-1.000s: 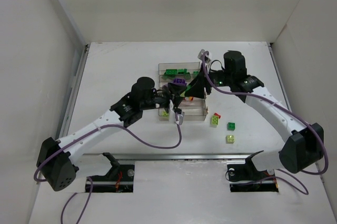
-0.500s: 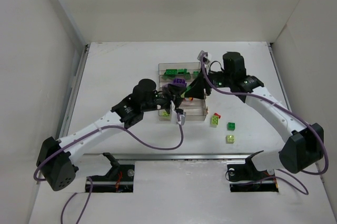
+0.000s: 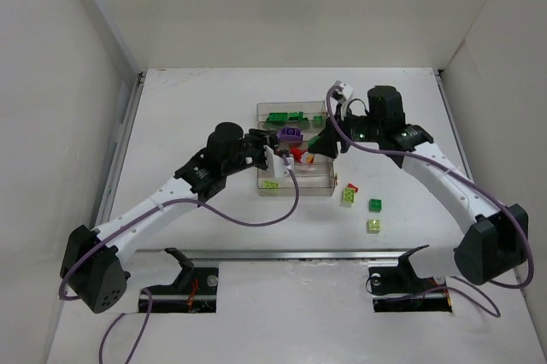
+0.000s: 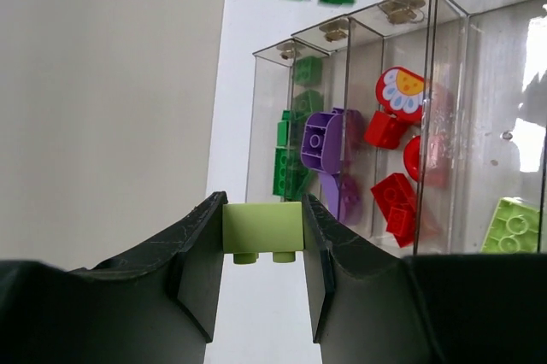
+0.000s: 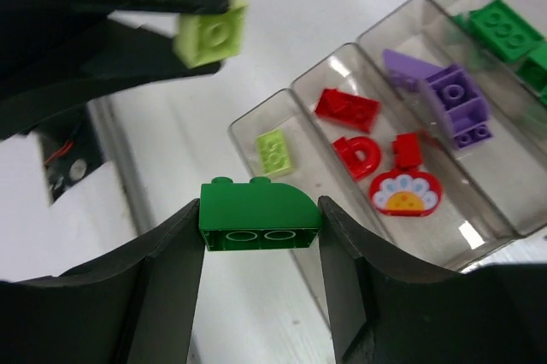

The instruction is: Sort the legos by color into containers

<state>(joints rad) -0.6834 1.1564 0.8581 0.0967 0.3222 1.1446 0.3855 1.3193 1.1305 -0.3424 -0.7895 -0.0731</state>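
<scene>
My left gripper (image 4: 261, 236) is shut on a lime brick (image 4: 261, 227), held above the clear tray (image 4: 256, 116). My right gripper (image 5: 260, 219) is shut on a dark green curved brick (image 5: 259, 214) and hangs over the tray's right side. In the top view both grippers, left (image 3: 282, 156) and right (image 3: 319, 145), are apart over the tray (image 3: 329, 191). The tray's rows hold green bricks (image 5: 504, 31), purple bricks (image 5: 457, 95), red pieces (image 5: 346, 112) and one lime brick (image 5: 275, 152).
Loose legos lie on the table right of the tray: a lime one (image 3: 350, 197), a small red one (image 3: 352, 185), a dark green one (image 3: 375, 204) and another lime one (image 3: 373, 225). White walls (image 3: 60, 82) close in both sides.
The left gripper has drawn back from the tray's middle toward the left, still holding its lime brick. The right wrist has shifted slightly right.
</scene>
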